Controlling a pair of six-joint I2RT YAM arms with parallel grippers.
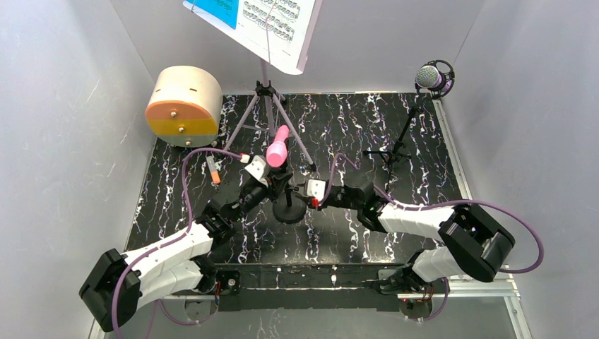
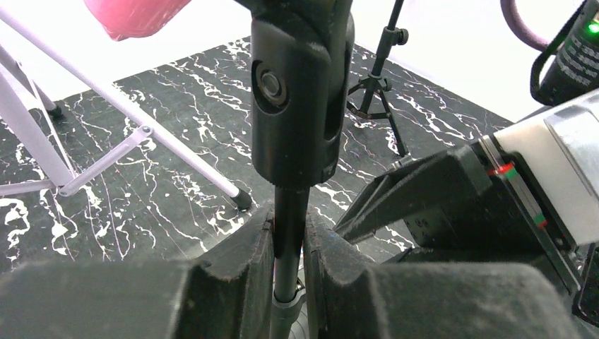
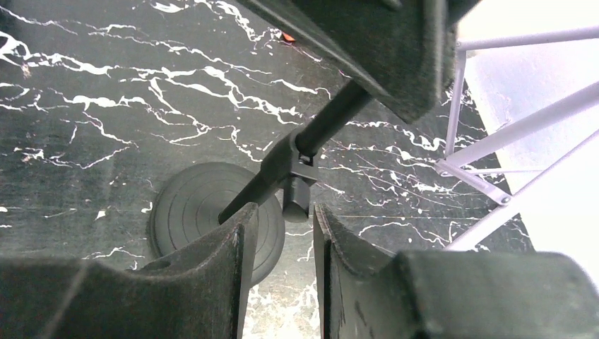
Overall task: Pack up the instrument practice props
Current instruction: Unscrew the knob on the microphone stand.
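Centre of the counter, top view: the pink handheld microphone sits clipped on a black stand pole with a round base. It is likely top-heavy and tippy; best held low on the pole. The left gripper is on the pole and the right gripper is just beside it. The lilac perforated music stand stands behind, thin tube legs, with the blue and white sheet music up top, floppy paper. The silver-mesh purple mic is at the far right corner on a spindly tripod. A round wooden case is at far left.

Left wrist view: the left gripper has its foam-padded fingers clamped on the black stand pole, a thin, stiff, smooth tube that could slip. A hard plastic mic clip is above, with the glossy pink body at the top edge.

Right wrist view: the right gripper has its fingers apart, holding nothing, tips near the pole's collar clamp. The round base is a ribbed disc, flat on the counter, probably the heavy part.
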